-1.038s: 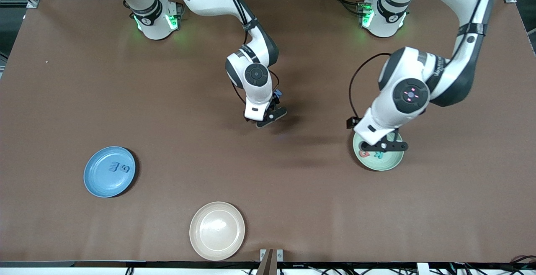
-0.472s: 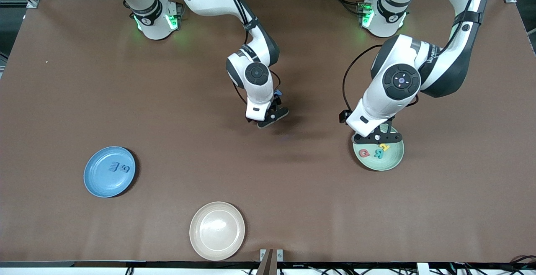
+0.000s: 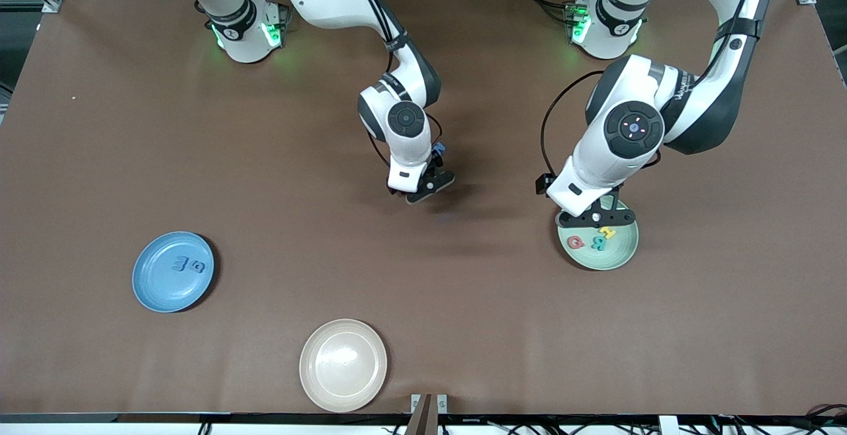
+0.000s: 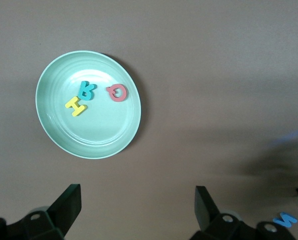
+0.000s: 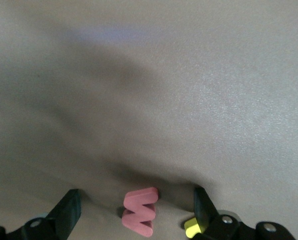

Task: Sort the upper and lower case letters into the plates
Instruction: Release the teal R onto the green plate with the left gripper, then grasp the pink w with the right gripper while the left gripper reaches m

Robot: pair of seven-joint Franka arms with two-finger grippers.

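The blue plate (image 3: 173, 271) sits toward the right arm's end of the table, with two small blue letters (image 3: 188, 265) lying side by side in it. Nearer the front camera, close to the table's edge, is a cream plate (image 3: 343, 365).

Over the middle of the brown table (image 3: 99, 157) the right gripper (image 3: 429, 185) hangs low. From its wrist camera the two fingers (image 5: 64, 212) stand wide apart with nothing clamped; a pink letter (image 5: 140, 211) lies flat on the table between them, touching neither, and a small yellow letter (image 5: 191, 227) sits right against one finger. A bit of blue letter (image 3: 437, 150) peeks out beside that arm's wrist.

Toward the left arm's end, the left gripper (image 3: 599, 218) is over the rim of the pale green plate (image 3: 619, 256). Its fingers (image 4: 66, 202) are spread wide and hold nothing. In the plate lie a red letter (image 3: 575, 242), a teal letter (image 3: 597, 243) and a yellow letter (image 3: 606, 231), the teal and yellow ones touching, the red one just beside them.
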